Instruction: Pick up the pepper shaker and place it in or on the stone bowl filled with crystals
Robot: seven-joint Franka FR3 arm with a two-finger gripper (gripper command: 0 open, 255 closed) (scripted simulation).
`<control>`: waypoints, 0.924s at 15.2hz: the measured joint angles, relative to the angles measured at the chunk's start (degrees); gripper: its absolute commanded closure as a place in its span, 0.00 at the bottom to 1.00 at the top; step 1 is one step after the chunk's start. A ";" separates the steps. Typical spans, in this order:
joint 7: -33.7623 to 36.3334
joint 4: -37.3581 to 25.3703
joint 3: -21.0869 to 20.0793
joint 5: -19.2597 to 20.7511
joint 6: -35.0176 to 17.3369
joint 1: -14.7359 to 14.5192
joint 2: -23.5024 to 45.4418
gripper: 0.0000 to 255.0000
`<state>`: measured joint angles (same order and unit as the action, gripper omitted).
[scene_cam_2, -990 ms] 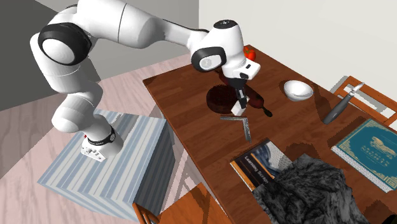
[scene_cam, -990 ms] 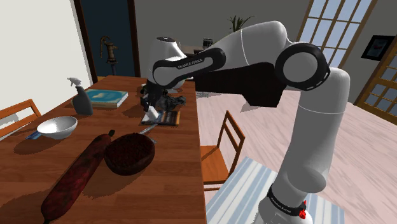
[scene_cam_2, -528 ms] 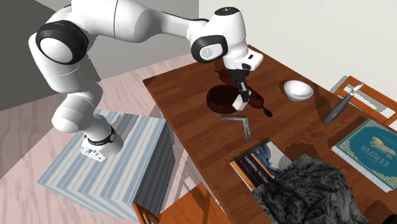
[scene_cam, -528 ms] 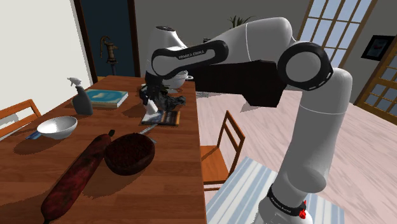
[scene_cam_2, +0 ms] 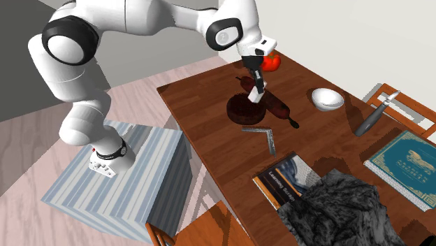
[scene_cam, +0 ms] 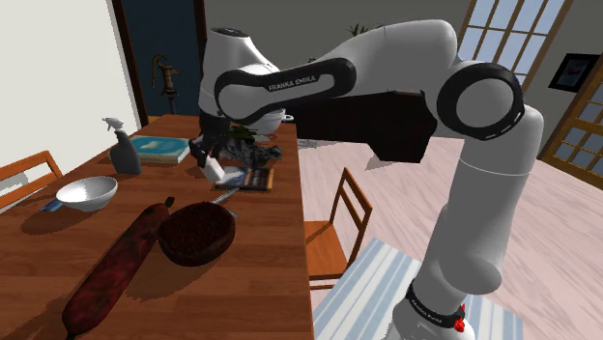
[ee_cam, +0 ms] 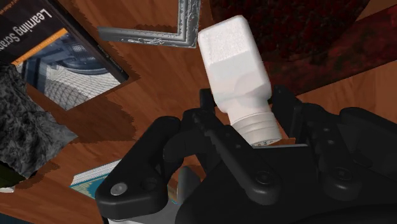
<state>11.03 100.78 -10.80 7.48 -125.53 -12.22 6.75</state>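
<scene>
The black hand point(ee_cam: 251, 118) was pinching the pepper shaker point(ee_cam: 238, 70), with one finger on each side of its round cap. The shaker was plain white. Its wide square body stuck out past the fingers and leaned a bit to one side. It hung in the air above the brown surface point(scene_cam: 261, 261) and touched nothing but the hand. In the shoulder view, the dark red stone bowl point(scene_cam: 197, 253) sat at about 6 o'clock from the shaker point(scene_cam: 210, 166). In the second exterior view, the bowl point(scene_cam_2: 237, 113) sat at about 7 o'clock from the shaker point(scene_cam_2: 258, 85), close by. The shaker looked small, hard and smooth, so it was likely light but a bit slippery. The hold was on the thin cap end, so the fat body might swing or slide out. A grip lower down on the flat sides would likely feel safer. It should go down softly, since the bowl looked hard and bumpy inside.
</scene>
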 measured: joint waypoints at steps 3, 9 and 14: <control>3.78 -0.85 -1.31 1.36 1.10 -2.02 0.16 1.00; 8.99 -0.54 -2.91 3.42 0.70 -4.63 0.94 1.00; 9.76 2.60 -2.78 4.00 -2.81 -4.61 1.38 1.00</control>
<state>20.79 103.38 -13.59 11.48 -128.34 -16.83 8.14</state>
